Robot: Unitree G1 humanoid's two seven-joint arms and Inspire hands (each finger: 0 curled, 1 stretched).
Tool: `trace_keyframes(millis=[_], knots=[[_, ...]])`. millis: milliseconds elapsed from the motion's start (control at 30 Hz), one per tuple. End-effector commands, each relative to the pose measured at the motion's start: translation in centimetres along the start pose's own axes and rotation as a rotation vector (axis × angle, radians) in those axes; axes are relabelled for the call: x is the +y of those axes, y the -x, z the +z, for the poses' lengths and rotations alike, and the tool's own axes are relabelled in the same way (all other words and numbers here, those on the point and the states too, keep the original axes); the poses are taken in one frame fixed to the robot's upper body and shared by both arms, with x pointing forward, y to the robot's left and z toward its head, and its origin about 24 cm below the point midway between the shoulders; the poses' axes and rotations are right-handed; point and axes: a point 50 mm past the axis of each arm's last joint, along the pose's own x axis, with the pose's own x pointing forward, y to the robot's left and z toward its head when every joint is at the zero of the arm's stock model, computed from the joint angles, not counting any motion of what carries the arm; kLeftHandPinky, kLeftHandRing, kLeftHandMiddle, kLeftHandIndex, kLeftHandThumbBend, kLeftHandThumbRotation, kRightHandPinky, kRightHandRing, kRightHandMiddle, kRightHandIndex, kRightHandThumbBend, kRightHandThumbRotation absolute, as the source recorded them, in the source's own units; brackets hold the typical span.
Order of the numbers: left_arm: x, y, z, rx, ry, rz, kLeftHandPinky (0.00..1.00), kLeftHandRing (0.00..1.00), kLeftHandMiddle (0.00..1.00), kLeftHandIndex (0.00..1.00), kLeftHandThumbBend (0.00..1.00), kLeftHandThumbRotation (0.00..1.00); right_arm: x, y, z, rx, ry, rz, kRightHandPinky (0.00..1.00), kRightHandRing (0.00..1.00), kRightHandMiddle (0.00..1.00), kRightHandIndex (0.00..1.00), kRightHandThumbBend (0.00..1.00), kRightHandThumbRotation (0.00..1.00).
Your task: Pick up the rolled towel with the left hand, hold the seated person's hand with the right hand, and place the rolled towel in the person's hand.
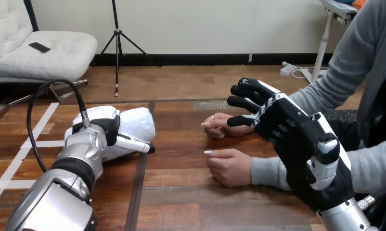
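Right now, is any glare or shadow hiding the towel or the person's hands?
Head view: even light, no harsh glare; the towel is bright yet its texture shows; the left forearm has a soft sheen; the person's hands cast only faint shadows on the table.

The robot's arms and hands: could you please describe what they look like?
The left forearm and right forearm are rounded silver. The left hand is black with a white shell on its back. The right hand is black, with white shells and black, jointed fingers.
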Motion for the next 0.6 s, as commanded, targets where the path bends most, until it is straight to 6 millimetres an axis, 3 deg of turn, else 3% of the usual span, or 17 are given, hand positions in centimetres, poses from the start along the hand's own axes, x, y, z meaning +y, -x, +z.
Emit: trace_keyframes(millis=[0, 333, 567], knots=[[1.05, 0.05, 0.49, -0.003, -0.027, 0.028, 1.00, 1.00, 1.00, 1.00, 0.94, 0.75, -0.27, -0.86, 1.58, -0.088, 0.030, 0.008, 0.71, 0.85, 0.86, 0.85, 1.00, 1.00], [0.80, 0.04, 0.43, 0.006, -0.008, 0.073, 0.93, 0.93, 0.94, 0.92, 0.81, 0.68, -0.30, -0.82, 1.63, -0.089, 0.026, 0.011, 0.71, 0.85, 0.86, 0.84, 1.00, 1.00], [0.67, 0.04, 0.35, 0.013, 0.015, 0.099, 0.84, 0.87, 0.89, 0.86, 0.78, 0.63, -0.35, -0.83, 1.59, -0.092, 0.025, 0.008, 0.71, 0.85, 0.86, 0.84, 1.00, 1.00]])
